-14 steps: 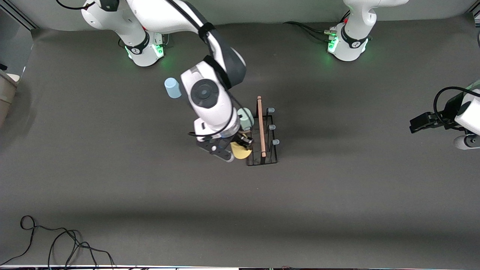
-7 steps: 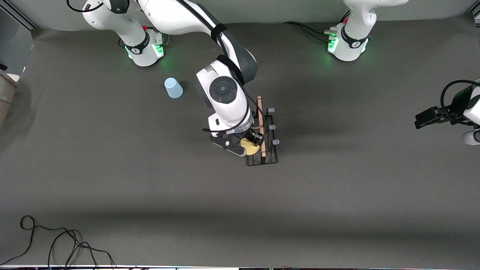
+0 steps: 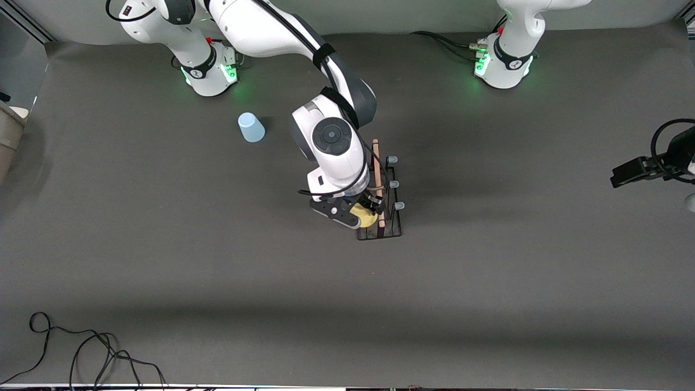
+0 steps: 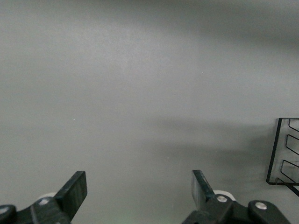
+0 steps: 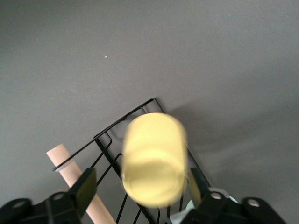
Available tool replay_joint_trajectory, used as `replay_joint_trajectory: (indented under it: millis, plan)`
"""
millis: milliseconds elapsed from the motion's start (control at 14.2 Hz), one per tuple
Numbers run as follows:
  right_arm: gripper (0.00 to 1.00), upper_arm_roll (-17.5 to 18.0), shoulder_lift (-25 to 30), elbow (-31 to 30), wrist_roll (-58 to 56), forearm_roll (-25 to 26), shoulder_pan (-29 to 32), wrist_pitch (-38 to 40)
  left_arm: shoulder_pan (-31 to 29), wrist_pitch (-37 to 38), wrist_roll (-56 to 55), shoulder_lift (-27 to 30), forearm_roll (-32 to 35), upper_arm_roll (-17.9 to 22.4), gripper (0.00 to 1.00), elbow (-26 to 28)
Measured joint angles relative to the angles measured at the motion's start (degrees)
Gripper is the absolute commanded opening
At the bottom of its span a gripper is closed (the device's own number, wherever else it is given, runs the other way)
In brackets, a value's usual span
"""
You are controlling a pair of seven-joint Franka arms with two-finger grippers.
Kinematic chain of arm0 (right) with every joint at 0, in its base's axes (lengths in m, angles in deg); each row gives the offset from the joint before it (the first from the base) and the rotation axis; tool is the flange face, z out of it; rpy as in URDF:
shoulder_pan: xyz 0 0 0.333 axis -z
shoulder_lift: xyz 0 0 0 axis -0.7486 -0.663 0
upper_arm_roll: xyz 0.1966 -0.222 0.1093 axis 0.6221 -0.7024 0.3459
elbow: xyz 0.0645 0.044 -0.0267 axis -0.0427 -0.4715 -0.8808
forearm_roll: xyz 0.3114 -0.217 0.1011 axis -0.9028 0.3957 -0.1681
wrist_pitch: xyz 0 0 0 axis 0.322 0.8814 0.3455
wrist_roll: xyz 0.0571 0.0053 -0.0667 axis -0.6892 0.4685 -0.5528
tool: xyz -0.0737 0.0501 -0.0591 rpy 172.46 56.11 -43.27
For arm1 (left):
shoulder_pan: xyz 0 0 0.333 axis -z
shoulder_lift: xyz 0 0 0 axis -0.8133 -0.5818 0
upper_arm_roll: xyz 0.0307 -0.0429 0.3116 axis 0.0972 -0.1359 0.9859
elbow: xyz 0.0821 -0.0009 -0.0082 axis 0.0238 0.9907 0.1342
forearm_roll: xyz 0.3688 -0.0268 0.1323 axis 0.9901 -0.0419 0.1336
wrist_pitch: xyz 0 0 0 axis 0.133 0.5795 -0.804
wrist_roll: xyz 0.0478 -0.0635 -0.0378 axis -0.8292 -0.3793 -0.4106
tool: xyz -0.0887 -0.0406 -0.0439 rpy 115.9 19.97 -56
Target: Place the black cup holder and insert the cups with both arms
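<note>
The black cup holder stands mid-table with its wooden rod handle on top; three grey-tipped pegs show bare on the side toward the left arm. My right gripper hangs over the holder, open around the yellow cup. In the right wrist view the yellow cup is blurred between the fingers, with a gap beside one of them, above the holder's wire frame. A sliver of the pale grey-green cup shows. The light blue cup stands upside down near the right arm's base. My left gripper waits open, holding nothing.
A loose black cable lies at the table's edge nearest the front camera, toward the right arm's end. The left wrist view shows my left gripper over bare grey table, with a corner of the holder's wire frame at the picture's edge.
My right arm carried the yellow cup sideways onto the holder and its jaws have opened off the cup. My left gripper drew farther toward its end of the table.
</note>
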Motion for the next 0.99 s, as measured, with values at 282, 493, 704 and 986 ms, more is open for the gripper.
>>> replay_joint_trajectory:
  millis: [282, 493, 704, 986]
  plan:
    - [1.0, -0.8, 0.3, 0.8, 0.0, 0.0, 0.1, 0.2, 0.0, -0.7, 0.0, -0.4, 0.0, 0.0, 1.0, 0.0]
    - [1.0, -2.1, 3.3, 2.1, -2.4, 0.2, 1.8, 7.2, 0.0, -0.9, 0.0, -0.5, -0.1, 0.0, 1.0, 0.0]
    - [1.0, -2.4, 10.0, 2.5, -9.4, 0.3, 7.1, 18.1, 0.0, -1.0, 0.0, -0.6, -0.3, 0.0, 1.0, 0.0]
    - [1.0, -2.6, 18.0, 2.7, -21.2, 2.0, 15.2, 32.3, -0.4, -1.0, 0.0, -0.6, -0.3, 0.0, 1.0, 0.0]
